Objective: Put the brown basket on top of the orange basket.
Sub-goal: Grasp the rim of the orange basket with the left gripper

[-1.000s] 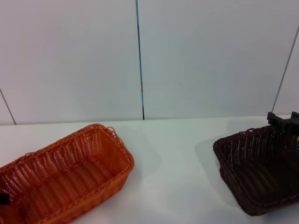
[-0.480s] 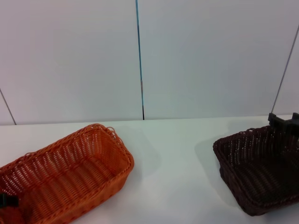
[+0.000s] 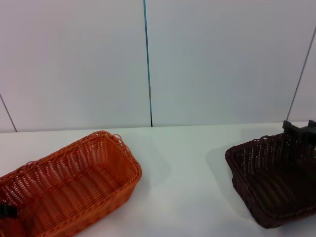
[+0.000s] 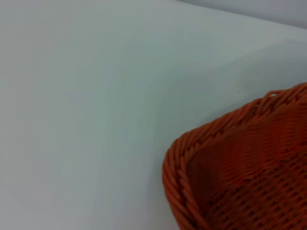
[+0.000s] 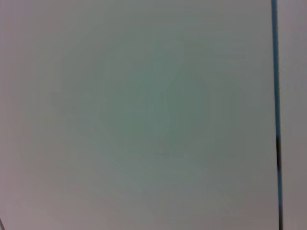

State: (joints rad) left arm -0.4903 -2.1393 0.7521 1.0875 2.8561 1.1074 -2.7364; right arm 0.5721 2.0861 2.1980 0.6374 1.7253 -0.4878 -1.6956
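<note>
Two baskets sit well apart on the white desk (image 3: 182, 173), with a broad bare stretch between them. The orange basket (image 3: 69, 182) lies angled at the near left, its far corner toward the wall (image 3: 222, 59). The brown basket (image 3: 274, 180) sits at the right, cut by the view's edge. The right hand (image 3: 298, 129) shows as dark parts at the brown basket's far rim; it is open. The left hand (image 3: 6, 210) shows only as a dark bit at the orange basket's near-left rim, its grip unclear.
</note>
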